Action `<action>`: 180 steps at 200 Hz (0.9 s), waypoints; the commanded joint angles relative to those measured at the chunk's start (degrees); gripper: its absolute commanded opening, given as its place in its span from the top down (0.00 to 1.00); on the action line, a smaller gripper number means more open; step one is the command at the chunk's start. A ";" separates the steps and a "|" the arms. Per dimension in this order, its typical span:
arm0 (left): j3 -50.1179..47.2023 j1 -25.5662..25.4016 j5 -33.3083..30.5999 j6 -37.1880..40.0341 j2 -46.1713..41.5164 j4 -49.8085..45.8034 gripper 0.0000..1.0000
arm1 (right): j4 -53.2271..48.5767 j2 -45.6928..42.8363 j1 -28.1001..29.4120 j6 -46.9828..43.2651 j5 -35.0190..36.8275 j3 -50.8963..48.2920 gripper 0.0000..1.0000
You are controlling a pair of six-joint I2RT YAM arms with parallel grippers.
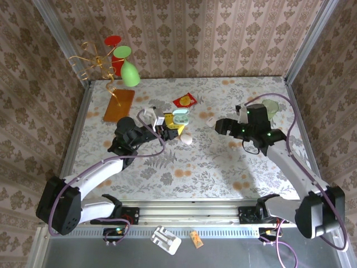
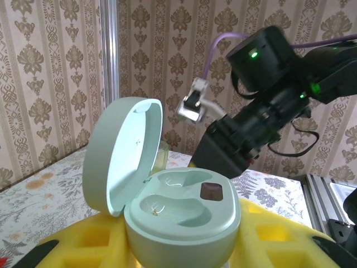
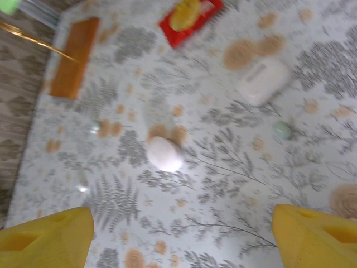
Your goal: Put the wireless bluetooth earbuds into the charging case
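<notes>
My left gripper (image 1: 170,127) (image 2: 178,248) is shut on a mint-green charging case (image 2: 184,215) (image 1: 181,117), which sits between its yellow fingers (image 2: 279,234). The lid (image 2: 125,153) stands open to the left and both wells look empty. My right gripper (image 1: 218,125) (image 3: 184,234) hangs open just beyond the case, above the table, with nothing between its yellow fingers (image 3: 47,237). Below it lie tiny blurred pieces that may be the earbuds: a pale green one (image 3: 282,130) and a pale one (image 3: 95,127).
A white oval case (image 1: 186,138) (image 3: 164,153) lies mid-table. A red packet (image 1: 184,100) (image 3: 189,14), an orange slab (image 1: 119,105) (image 3: 72,56) and a white rounded block (image 3: 263,81) lie further back. Green and red ornaments (image 1: 128,70) stand at the back left.
</notes>
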 commanded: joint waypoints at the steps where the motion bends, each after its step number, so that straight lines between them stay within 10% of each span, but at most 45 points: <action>1: -1.19 0.41 1.47 2.13 -1.75 2.94 0.76 | -0.63 3.96 -0.27 -0.24 3.31 -0.54 0.16; 98: -2.80 0.43 1.09 3.52 -2.71 2.34 0.76 | 2.09 30.46 -0.19 -1.27 7.23 11.27 0.46; 180: -2.71 0.76 1.30 4.69 -2.39 1.98 0.76 | -3.00 42.88 -0.19 -6.33 8.74 22.89 0.47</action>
